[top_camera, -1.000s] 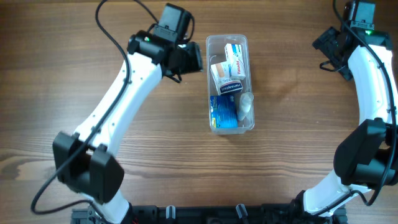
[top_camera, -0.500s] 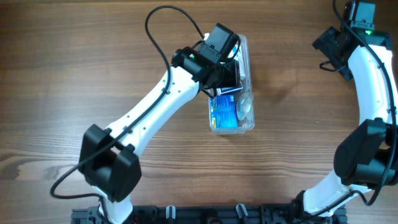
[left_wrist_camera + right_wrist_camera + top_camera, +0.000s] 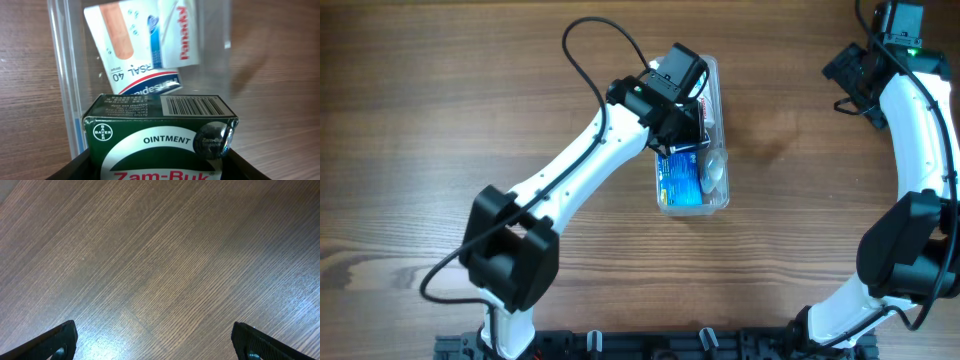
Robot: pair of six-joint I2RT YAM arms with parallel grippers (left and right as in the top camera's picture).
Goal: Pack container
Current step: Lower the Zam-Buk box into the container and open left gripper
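Note:
The container (image 3: 721, 202) is a clear long tub in the middle of the table. It holds a blue box (image 3: 678, 180), a small clear item (image 3: 716, 170), a plaster box (image 3: 131, 55) and a white Panadol box (image 3: 179, 35). My left gripper (image 3: 682, 118) is shut on a green Zam-Buk ointment box (image 3: 160, 132) and holds it over the middle of the container, whose wall shows in the left wrist view (image 3: 64, 85). My right gripper (image 3: 850, 85) is open and empty at the far right, over bare wood (image 3: 155, 340).
The tabletop is brown wood. The left arm reaches diagonally from the front left to the container. The right arm curves along the right edge. A black cable loops above the left arm.
My left arm has swung right from beside the container's left wall to over the container, carrying the green box. The right arm has not moved.

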